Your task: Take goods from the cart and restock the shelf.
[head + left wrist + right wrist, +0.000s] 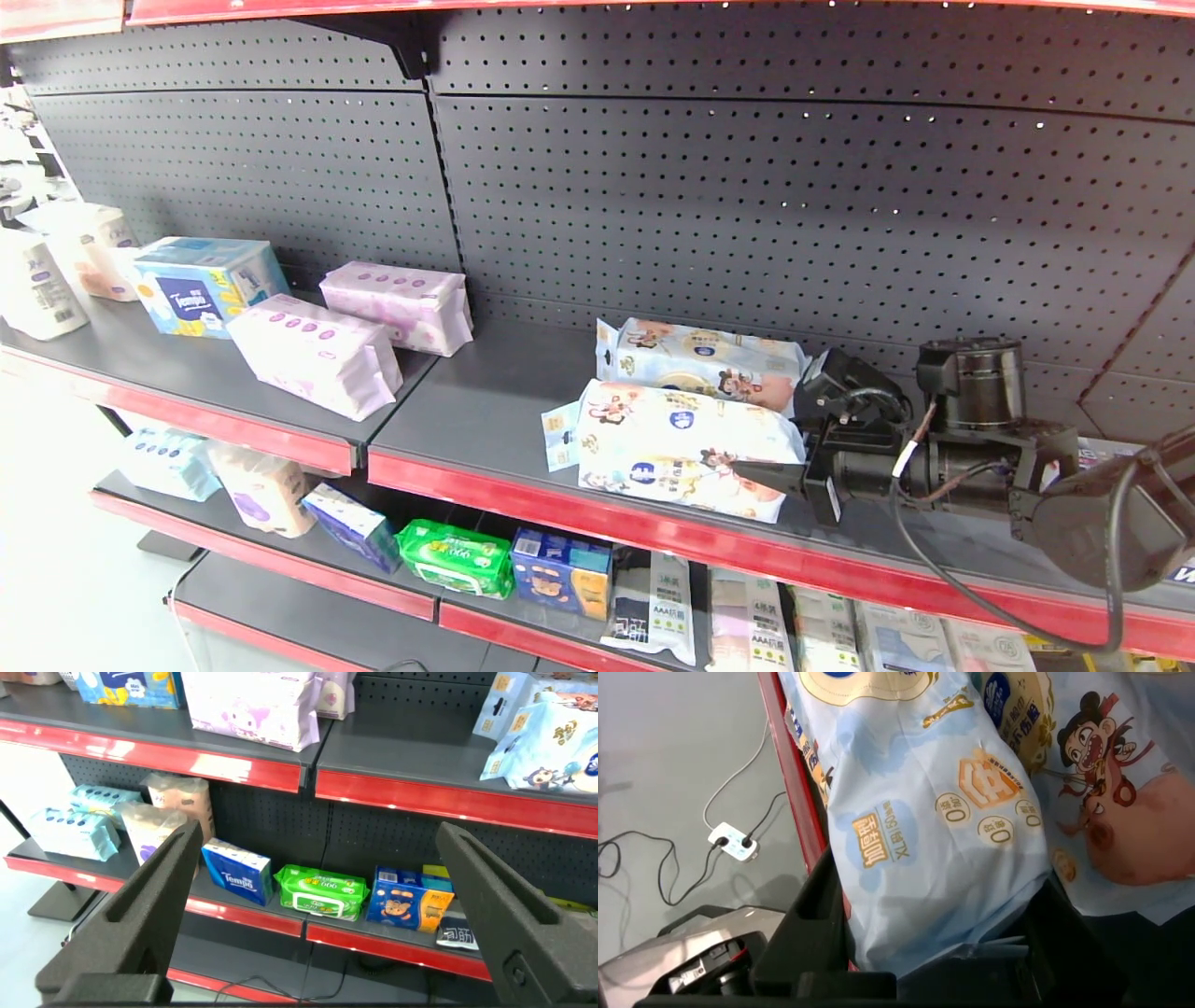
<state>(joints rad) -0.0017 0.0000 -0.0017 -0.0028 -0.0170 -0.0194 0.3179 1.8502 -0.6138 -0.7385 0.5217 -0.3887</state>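
Right gripper (938, 933) is clamped on the cartoon-print pack's (681, 448) right end, its long axis along the shelf's (485, 420) front edge. Left gripper (318, 835) gapes empty.

Printed characters and round badges on the cartoon tissue pack (934, 859).

A white power strip (734, 842) lies on the grey floor (673, 756). On the lower shelf level (392, 949) a green wipes pack (321, 892) sits between a blue tissue pack (236, 871) and a blue-and-orange box (404, 899) (side by side). Higher up, two pink-purple packs (317, 355) lie near a blue tissue box (210, 283)
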